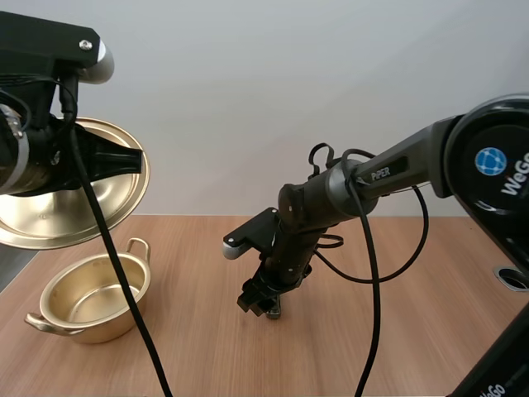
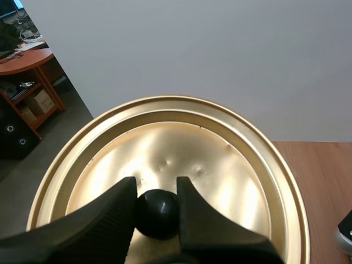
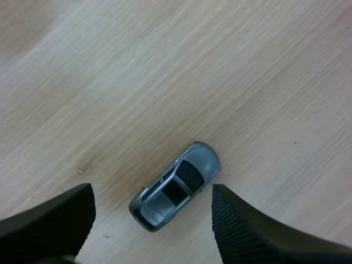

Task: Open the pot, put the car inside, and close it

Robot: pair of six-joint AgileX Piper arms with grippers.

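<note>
My right gripper (image 3: 149, 193) hung spread over the car (image 3: 176, 186), slantwise on the table (image 3: 165, 82) right of the pot (image 1: 124, 318). I judged the wrist needed squaring to its sides. My left gripper (image 2: 157, 187) pinched the lid (image 2: 220, 165) by its knob (image 2: 158, 212).

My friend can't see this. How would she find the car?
Look at the wooden table, right of the gold pot. Under the open right gripper lies the car. It is the only small grey thing, with dark windows.
</note>
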